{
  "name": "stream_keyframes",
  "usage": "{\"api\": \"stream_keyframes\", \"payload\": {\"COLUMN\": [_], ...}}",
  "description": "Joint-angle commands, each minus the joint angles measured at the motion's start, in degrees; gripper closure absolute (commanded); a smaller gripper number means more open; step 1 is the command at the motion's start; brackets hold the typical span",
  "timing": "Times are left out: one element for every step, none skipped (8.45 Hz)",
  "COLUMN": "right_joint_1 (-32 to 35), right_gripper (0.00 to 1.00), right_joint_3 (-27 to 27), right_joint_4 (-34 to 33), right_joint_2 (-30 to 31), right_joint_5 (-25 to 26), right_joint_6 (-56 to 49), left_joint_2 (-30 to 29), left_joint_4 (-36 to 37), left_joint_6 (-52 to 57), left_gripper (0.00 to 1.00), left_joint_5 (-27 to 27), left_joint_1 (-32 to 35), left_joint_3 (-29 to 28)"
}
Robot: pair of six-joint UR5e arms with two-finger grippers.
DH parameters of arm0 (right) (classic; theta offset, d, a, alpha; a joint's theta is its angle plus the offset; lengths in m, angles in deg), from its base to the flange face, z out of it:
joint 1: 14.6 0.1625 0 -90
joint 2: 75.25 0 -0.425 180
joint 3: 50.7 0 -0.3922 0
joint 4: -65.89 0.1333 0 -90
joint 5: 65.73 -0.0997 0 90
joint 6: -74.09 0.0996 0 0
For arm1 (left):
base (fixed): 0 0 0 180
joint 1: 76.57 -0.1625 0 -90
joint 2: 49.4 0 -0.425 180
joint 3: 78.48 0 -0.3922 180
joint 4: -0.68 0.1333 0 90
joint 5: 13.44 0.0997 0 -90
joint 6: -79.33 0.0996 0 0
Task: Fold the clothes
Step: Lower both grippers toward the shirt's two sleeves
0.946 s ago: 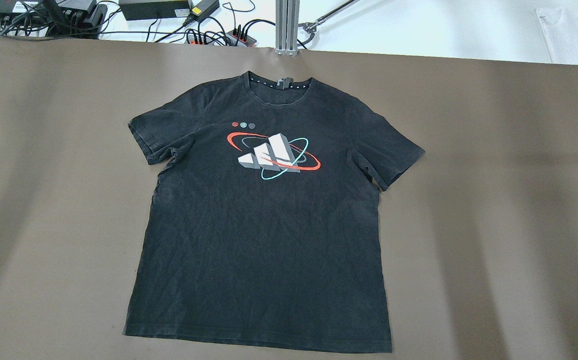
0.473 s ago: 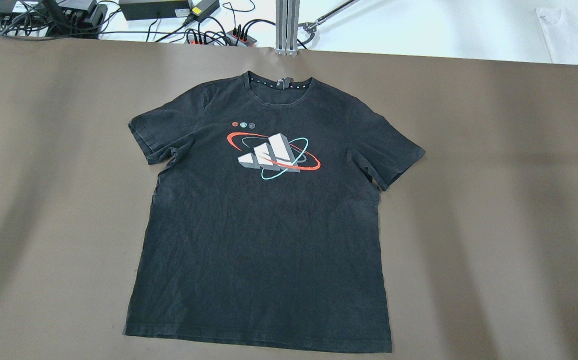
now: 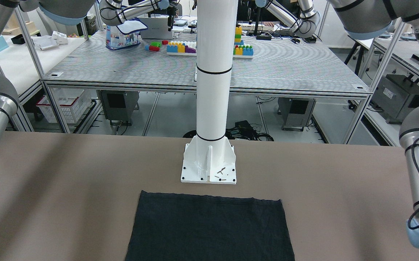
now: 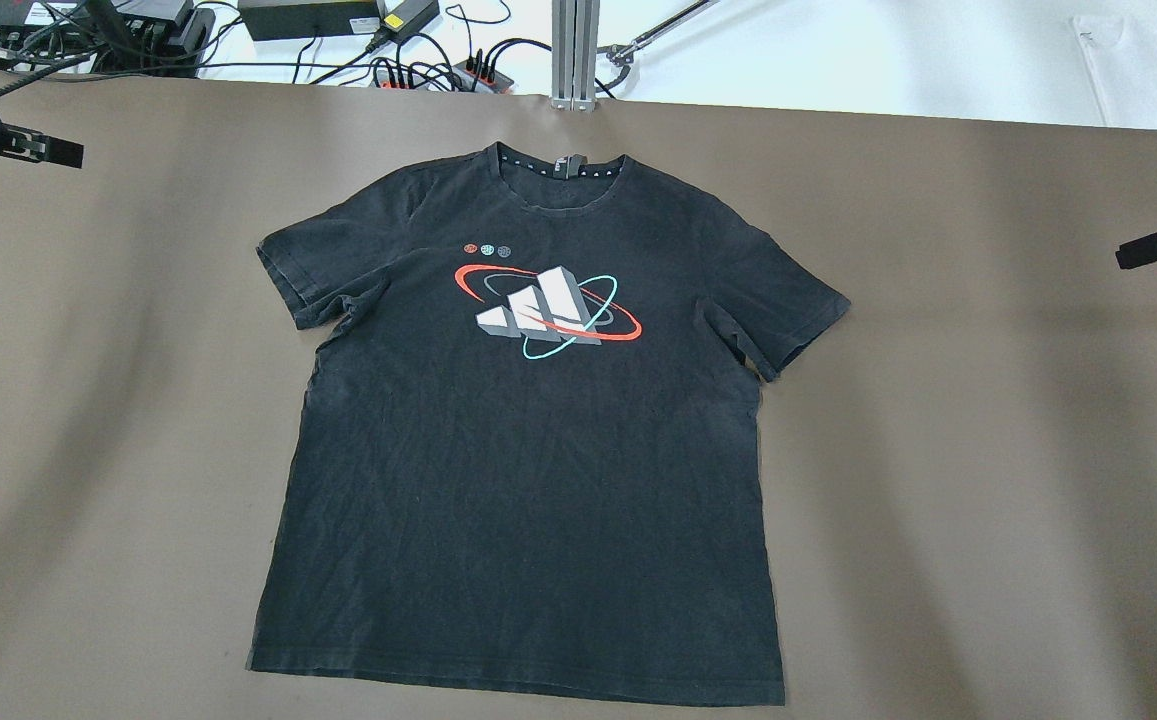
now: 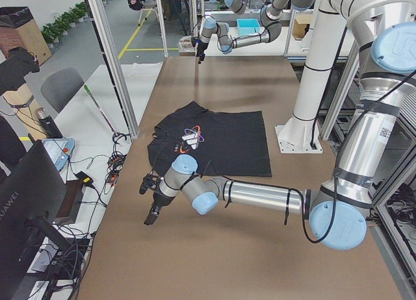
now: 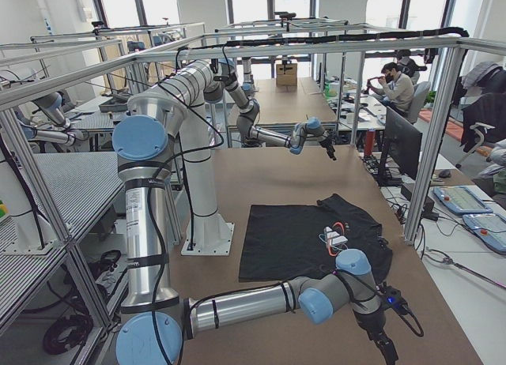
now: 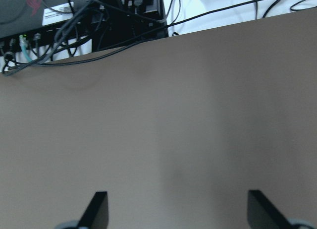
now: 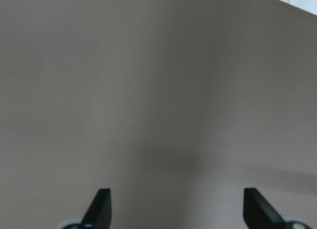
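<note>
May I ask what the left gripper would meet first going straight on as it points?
Probably bare table: the left gripper points down at it, jaws open, well off the T-shirt. Depth is unclear.

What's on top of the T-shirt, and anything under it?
Nothing lies on the black T-shirt; its printed front shows uncovered. It lies flat on the brown table; anything beneath the fabric is hidden.
</note>
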Motion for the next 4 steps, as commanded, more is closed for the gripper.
{"api": "stream_keyframes", "payload": {"right_joint_1": [-1.6,-4.1,-6.5,-8.4], "right_gripper": [0.06,0.06,0.06,0.06], "right_joint_3": [-0.8,-1.0,-1.0,-1.2], "right_joint_4": [4.2,4.6,6.0,9.1], "right_joint_2": [-0.9,-1.9,-2.9,-3.6], "right_joint_5": [-2.8,-2.8,-2.7,-2.5], "right_joint_6": [6.5,8.6,10.9,13.8], "left_joint_2": [-4.3,-4.7,-5.1,-6.4], "left_joint_4": [-1.2,-2.1,-4.1,-4.5], "left_joint_6": [-10.9,-12.9,-15.1,-16.4], "left_gripper": [0.00,0.00,0.00,0.00], "left_joint_5": [-1.9,-2.6,-2.6,-2.6], "left_joint_1": [-4.5,-5.4,-6.9,-7.6], "left_joint_3": [-0.4,0.1,-0.7,-1.6]}}
